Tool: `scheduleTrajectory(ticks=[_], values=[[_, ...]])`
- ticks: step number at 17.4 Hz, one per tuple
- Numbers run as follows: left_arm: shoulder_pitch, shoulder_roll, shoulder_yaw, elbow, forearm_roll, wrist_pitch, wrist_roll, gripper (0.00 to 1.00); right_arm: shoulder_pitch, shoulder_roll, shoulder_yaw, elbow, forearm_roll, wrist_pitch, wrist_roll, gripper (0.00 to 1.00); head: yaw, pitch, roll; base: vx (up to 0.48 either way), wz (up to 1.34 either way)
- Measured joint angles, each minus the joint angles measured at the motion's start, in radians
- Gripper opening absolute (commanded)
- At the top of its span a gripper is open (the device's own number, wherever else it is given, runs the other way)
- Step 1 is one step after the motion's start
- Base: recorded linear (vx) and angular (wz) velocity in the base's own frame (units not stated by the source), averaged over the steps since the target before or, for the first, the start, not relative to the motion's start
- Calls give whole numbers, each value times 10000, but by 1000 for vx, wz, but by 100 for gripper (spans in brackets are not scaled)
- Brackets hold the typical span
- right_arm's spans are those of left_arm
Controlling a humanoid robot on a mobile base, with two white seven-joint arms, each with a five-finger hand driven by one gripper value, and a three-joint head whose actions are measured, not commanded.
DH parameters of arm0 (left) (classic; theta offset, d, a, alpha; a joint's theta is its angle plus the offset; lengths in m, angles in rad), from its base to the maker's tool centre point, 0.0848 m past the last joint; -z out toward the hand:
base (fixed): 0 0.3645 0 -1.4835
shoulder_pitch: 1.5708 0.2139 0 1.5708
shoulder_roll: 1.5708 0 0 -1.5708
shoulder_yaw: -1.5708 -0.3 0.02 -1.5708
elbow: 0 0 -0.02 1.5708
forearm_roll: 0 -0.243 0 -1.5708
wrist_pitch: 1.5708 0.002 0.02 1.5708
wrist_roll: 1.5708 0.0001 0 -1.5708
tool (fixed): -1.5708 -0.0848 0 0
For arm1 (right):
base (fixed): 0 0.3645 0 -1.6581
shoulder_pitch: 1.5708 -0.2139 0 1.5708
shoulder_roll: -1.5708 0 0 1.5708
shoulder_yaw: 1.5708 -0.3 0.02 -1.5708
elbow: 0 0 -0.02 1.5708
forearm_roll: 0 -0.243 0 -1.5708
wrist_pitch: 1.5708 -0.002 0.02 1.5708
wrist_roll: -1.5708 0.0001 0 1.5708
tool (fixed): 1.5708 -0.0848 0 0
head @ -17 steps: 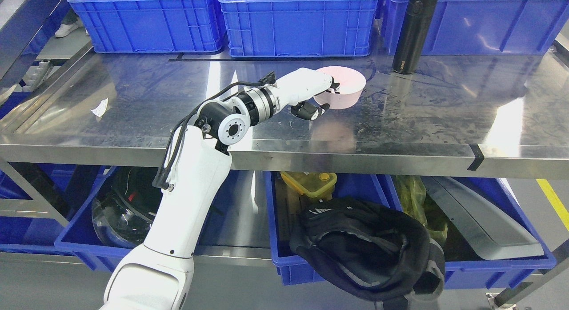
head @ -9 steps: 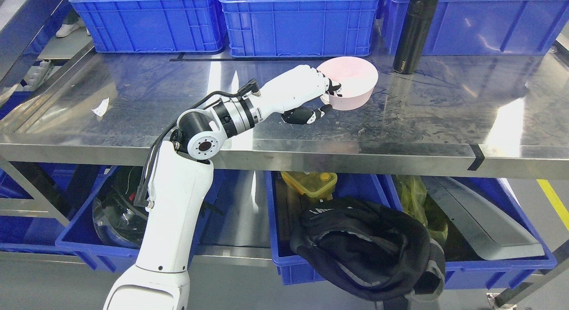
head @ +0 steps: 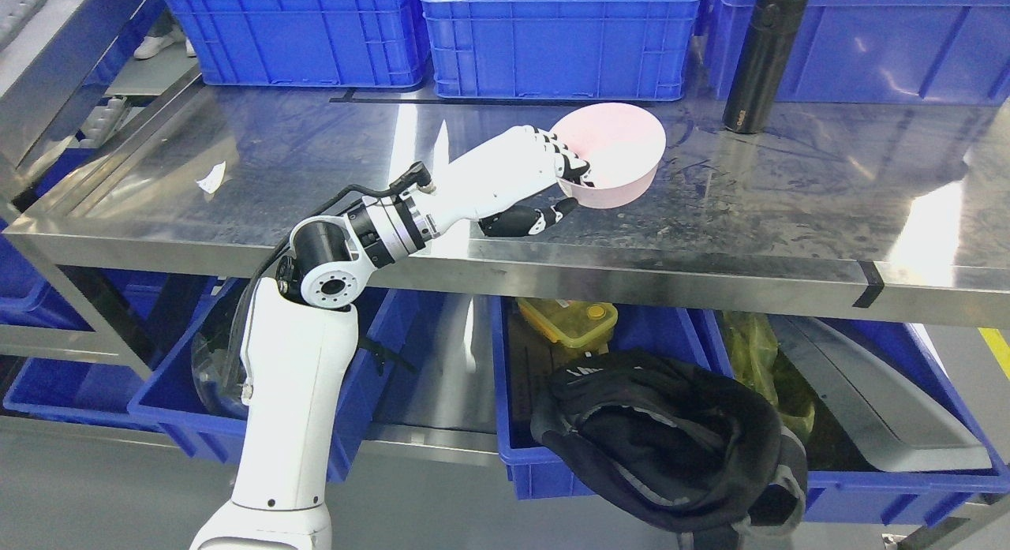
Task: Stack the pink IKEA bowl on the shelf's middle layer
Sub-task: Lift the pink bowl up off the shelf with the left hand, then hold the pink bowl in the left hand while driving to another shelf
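A pink bowl (head: 619, 151) is held tilted above the steel shelf top (head: 316, 163), its open side turned towards the camera. My left hand (head: 562, 185) is shut on the bowl's left rim, with fingers over the edge and the dark thumb underneath. The white left arm (head: 308, 361) rises from the bottom left and reaches over the shelf's front edge. No right arm shows in the head view.
Blue crates (head: 560, 37) line the back of the shelf. A black flask (head: 764, 57) stands at the back right. A scrap of white paper (head: 211, 177) lies at the left. Below, blue bins hold a yellow lidded box (head: 570, 323), a dark cap (head: 671, 439) and a green bag (head: 750, 353).
The left hand has lifted the bowl off the shelf and tipped it up. The arm has drawn back and lowered at the elbow. The camera view has shifted a little left.
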Motion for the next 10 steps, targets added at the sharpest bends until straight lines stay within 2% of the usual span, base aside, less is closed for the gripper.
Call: scheduleTrajectory(ticks=[4,10], values=[[463,0,154,-325,60,-10,-19,2,0,0,0,0,0,0,0,100,0,0,0,-55,440],[1310,0,298,-659,235,-12,-15,2,-1,0,0,0,0,0,0,100,0,2,0,-55,957]])
